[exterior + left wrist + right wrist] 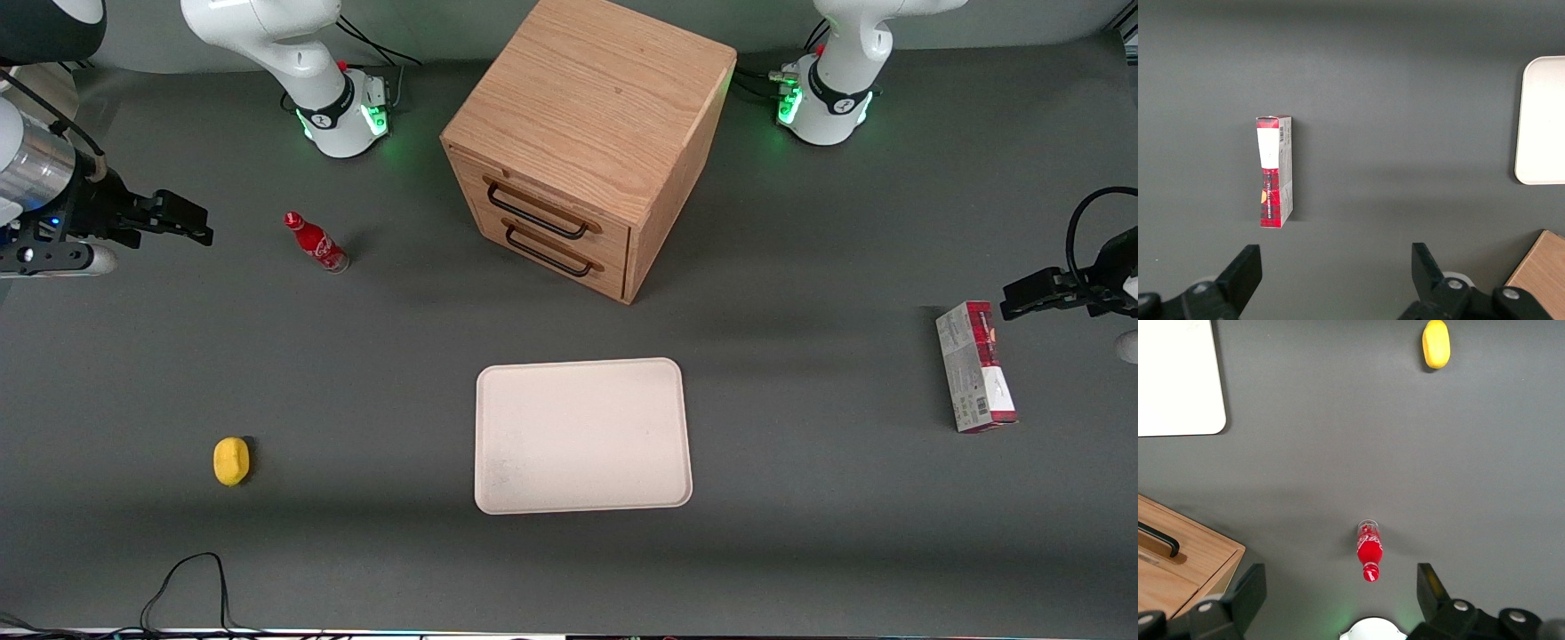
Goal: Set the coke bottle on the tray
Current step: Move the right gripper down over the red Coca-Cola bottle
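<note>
The coke bottle is a small red bottle with a red cap, standing upright on the grey table, farther from the front camera than the tray and toward the working arm's end. It also shows in the right wrist view. The cream-white tray lies flat and empty, nearer the front camera than the cabinet; a corner of it shows in the right wrist view. My right gripper hangs open and empty above the table, apart from the bottle and further toward the working arm's end. In its own view the gripper has its fingers spread wide.
A wooden two-drawer cabinet stands at the table's middle, farther from the front camera than the tray, drawers shut. A yellow lemon-like object lies nearer the front camera than the bottle. A red-and-white carton lies toward the parked arm's end.
</note>
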